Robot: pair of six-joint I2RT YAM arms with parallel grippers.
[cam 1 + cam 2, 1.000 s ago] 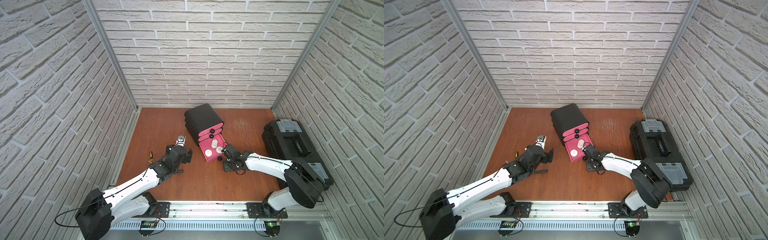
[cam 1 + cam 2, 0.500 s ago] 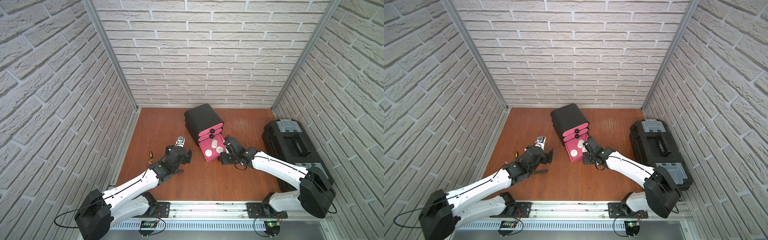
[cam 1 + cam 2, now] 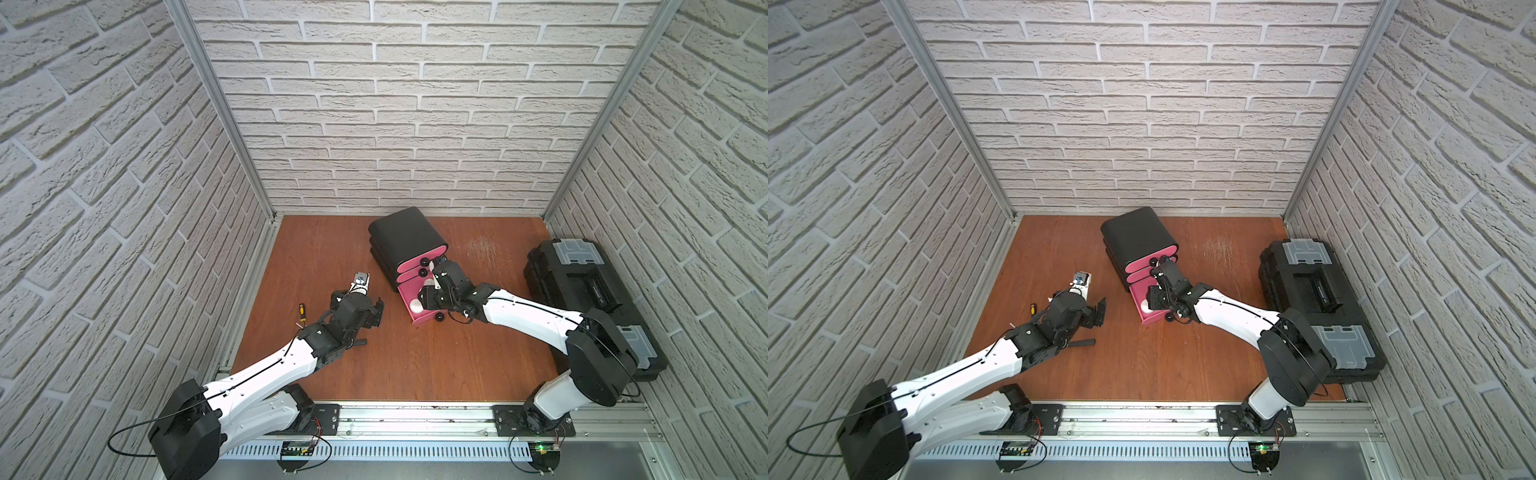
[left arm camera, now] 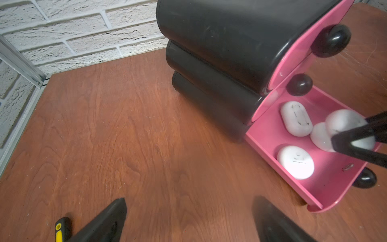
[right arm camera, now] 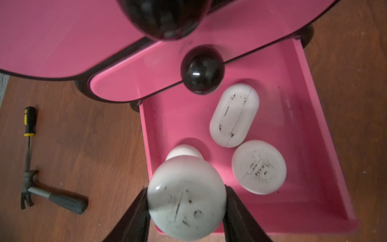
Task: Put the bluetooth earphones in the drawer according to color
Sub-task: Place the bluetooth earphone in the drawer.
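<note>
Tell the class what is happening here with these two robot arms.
The right gripper holds a white earphone case over the open bottom drawer of the black cabinet, where three other white cases already lie. The two upper drawers are shut. The left gripper is open and empty above the table beside the cabinet.

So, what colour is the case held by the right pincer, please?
The case is white, scuffed; clearest in the right wrist view.
</note>
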